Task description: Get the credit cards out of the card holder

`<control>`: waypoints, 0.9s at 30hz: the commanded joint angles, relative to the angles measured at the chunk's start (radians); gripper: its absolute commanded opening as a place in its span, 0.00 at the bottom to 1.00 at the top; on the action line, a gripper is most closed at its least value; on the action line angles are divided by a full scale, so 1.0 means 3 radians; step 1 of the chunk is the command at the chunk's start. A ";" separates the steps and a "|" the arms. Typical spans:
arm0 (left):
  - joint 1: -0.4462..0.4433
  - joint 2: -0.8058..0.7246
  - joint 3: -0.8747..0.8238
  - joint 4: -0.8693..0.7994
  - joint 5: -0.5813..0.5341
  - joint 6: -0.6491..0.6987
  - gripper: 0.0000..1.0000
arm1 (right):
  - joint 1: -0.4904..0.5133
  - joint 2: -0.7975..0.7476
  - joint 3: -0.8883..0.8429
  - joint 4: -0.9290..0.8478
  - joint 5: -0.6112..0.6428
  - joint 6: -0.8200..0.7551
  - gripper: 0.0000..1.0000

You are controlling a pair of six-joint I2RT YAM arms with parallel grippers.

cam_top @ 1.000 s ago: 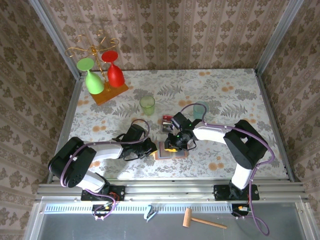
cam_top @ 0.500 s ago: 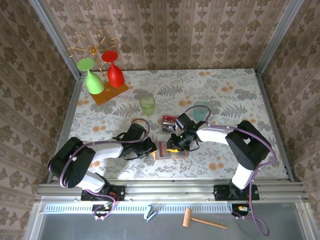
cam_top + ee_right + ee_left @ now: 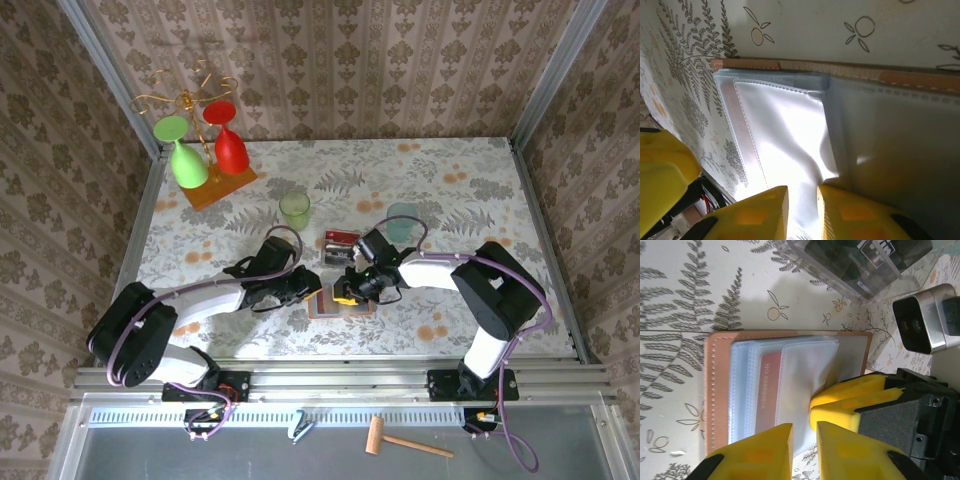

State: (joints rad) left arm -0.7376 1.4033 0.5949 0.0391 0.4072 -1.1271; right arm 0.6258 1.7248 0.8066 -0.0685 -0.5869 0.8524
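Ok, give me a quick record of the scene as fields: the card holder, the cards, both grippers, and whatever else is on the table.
card holder: lying open on the table, clear sleeves facing up
card in sleeve: reddish, still inside
loose cards: one red, one grey, in a clear plastic box just beyond the holder
left gripper: at the holder's left side, jaws nearly together; grip unclear
right gripper: over the sleeves, jaws nearly together; grip unclear
cups: green cup and teal cup, farther back
glass rack: far left corner
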 commanded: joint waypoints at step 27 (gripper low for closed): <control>-0.0130 0.0495 0.0110 0.0244 0.0043 -0.0100 0.27 | -0.0148 0.0019 -0.0383 0.0729 -0.0395 0.0349 0.22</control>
State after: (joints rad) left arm -0.7654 1.5311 0.6098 0.1062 0.4084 -1.1484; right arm 0.5846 1.7229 0.7094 0.1261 -0.6811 0.9386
